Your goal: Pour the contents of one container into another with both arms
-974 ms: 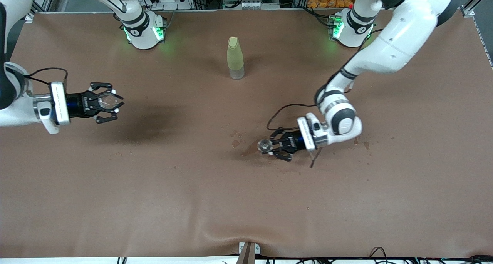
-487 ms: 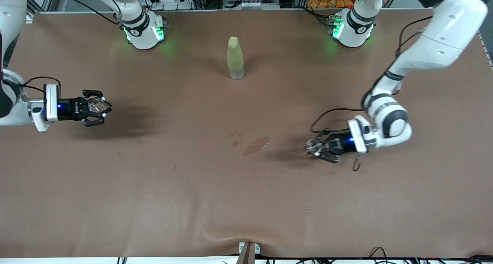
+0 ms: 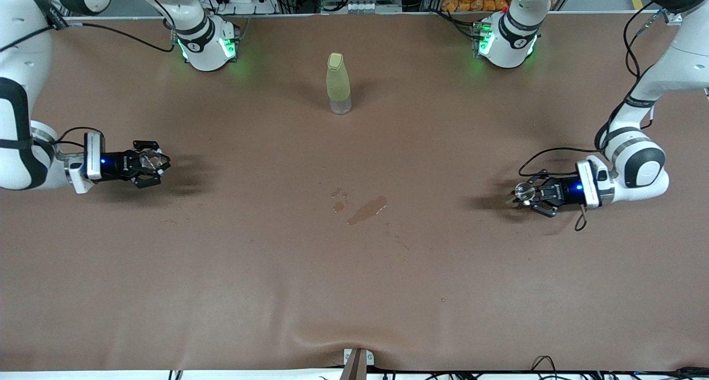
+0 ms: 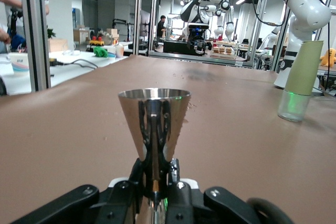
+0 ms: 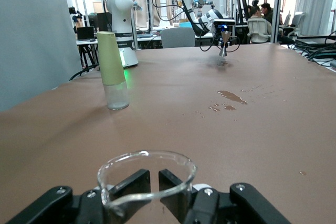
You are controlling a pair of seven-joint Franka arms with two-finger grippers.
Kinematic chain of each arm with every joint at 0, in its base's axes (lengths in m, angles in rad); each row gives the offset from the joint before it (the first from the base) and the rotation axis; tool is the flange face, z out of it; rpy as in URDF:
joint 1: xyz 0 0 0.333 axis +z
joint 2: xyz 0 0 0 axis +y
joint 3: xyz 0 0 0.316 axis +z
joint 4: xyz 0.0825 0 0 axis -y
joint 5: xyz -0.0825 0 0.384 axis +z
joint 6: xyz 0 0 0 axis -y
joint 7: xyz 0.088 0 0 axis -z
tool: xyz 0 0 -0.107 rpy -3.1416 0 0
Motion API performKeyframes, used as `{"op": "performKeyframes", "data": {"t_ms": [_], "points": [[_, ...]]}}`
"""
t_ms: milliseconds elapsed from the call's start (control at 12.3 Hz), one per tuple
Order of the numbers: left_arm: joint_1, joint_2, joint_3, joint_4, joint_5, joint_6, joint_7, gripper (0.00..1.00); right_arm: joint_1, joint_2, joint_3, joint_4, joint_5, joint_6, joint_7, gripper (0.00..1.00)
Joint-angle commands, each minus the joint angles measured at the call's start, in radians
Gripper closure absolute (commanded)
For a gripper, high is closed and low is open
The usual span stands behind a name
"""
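Left gripper [image 3: 525, 196] hangs low over the brown table [image 3: 354, 291] toward the left arm's end, well apart from the yellow-green bottle [image 3: 338, 83], and it is clenched on the metal jigger cup [image 3: 523, 191], whose round rim shows just past the black fingertips. Right gripper [image 3: 154, 163] hangs low over the table toward the right arm's end, equally well away from the bottle, and grasps the clear glass cup [image 3: 149, 158] between its fingers. A dark wet spill [image 3: 366, 209] lies on the table nearer to the front camera than the bottle, between the two grippers.

Seen from the left wrist, the jigger cup [image 4: 153, 124] stands upright, its narrow waist pinched by the gripper [image 4: 155, 182] while the upper cone rises clear of the fingers. The bottle [image 4: 301, 80] stands farther off, and the right gripper [image 4: 198, 32] shows small in the distance.

Seen from the right wrist, the glass cup [image 5: 146, 179] sits upright with the gripper [image 5: 153, 182] closed on its wall, its rim above the fingers [image 5: 128, 184]. The bottle [image 5: 113, 70] stands upright farther off, the spill [image 5: 231, 96] lies beside it across the table, and the left gripper [image 5: 224, 38] with the jigger shows small in the distance.
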Motion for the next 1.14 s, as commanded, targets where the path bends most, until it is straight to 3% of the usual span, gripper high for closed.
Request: {"op": "performKeyframes", "data": {"t_ms": [0,162,487,974,1055], "points": [[0.010,0.041,0.031,0.023,0.017,-0.088,-0.007,1.00,-0.039,0.060,0.050,0.051,-0.007,-0.018,-0.050,1.00],[0.009,0.044,0.051,0.045,0.041,-0.098,-0.009,1.00,-0.044,0.116,0.085,0.073,0.011,-0.012,-0.085,1.00],[0.029,0.109,0.057,0.077,0.043,-0.146,0.028,1.00,-0.039,0.209,0.096,0.122,0.065,-0.009,-0.125,1.00],[0.015,0.158,0.068,0.119,0.061,-0.144,0.028,1.00,-0.053,0.289,0.130,0.142,0.146,0.040,-0.133,1.00],[0.017,0.158,0.068,0.117,0.059,-0.144,0.028,0.89,-0.054,0.289,0.130,0.142,0.154,0.060,-0.133,1.00]]}}
